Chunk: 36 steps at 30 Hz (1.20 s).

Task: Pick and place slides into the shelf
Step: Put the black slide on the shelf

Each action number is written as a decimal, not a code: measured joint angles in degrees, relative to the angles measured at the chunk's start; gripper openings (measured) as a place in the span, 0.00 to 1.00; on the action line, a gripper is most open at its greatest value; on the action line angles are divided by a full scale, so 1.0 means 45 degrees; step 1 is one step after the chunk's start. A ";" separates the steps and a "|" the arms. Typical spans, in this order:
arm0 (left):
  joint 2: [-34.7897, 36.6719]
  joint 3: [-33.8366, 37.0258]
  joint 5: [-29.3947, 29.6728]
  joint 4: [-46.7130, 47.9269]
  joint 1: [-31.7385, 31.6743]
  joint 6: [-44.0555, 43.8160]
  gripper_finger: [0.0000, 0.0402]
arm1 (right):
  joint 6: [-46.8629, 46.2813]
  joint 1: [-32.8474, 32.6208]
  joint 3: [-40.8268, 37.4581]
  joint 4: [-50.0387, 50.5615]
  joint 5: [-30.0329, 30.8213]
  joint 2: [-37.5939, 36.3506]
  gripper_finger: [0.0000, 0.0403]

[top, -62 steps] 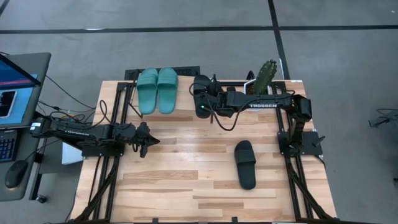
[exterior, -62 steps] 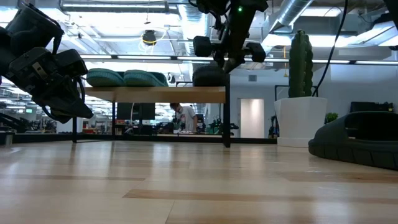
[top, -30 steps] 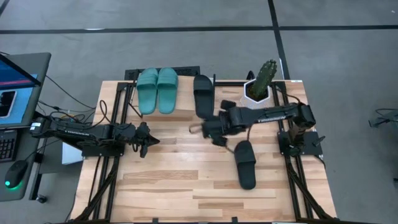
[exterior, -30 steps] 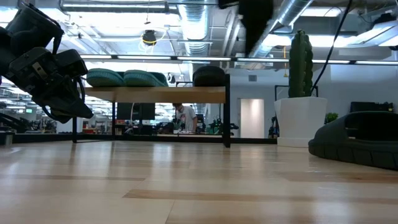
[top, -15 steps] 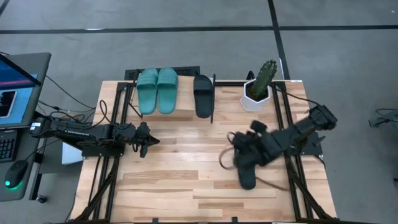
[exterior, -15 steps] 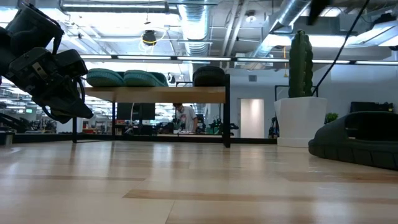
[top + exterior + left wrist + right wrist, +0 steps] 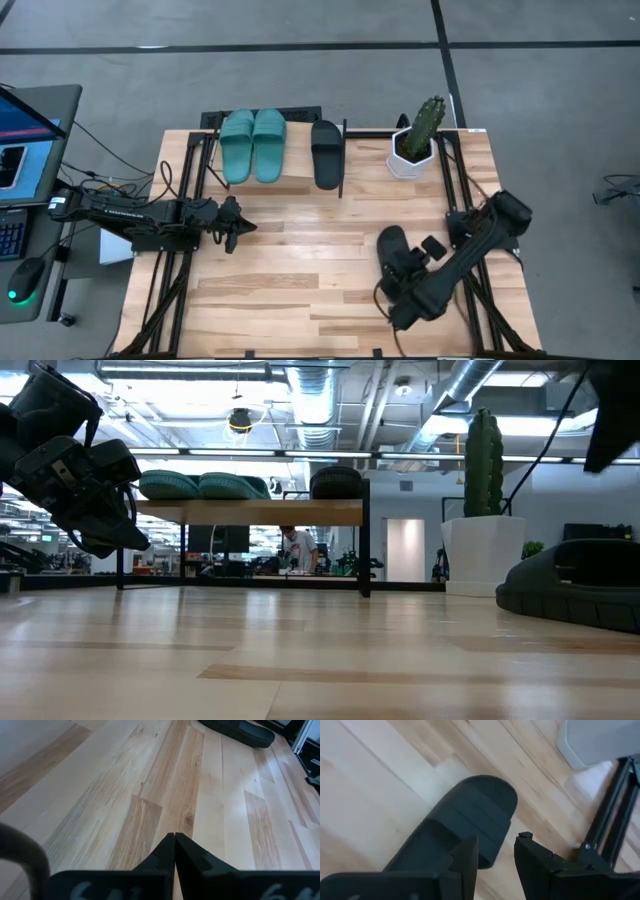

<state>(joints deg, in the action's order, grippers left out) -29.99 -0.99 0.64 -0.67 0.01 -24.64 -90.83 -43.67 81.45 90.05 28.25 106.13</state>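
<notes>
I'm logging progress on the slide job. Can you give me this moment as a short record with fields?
on shelf: teal-green pair, one black slide
on table: second black slide, potted cactus
right gripper: open, over the second black slide, not gripping it
left gripper: shut, waiting at the table's left
left to place: one slide

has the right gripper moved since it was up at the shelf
Yes. The right gripper has swung away from the shelf to the near right, over the last black slide on the table.

Shelf [image 7: 290,182] carries three slides [image 7: 254,145]; table [image 7: 290,290] carries another [image 7: 389,243].
</notes>
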 joint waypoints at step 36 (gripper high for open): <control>-0.0002 0.0000 0.0000 -0.0010 0.0003 -0.0003 0.00 | 0.2594 -0.0007 0.0170 -0.0078 -0.0835 0.3251 0.31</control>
<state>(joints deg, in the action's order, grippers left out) -30.00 -0.99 0.64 -0.71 0.02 -24.66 -79.16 -43.70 82.21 89.70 24.49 120.77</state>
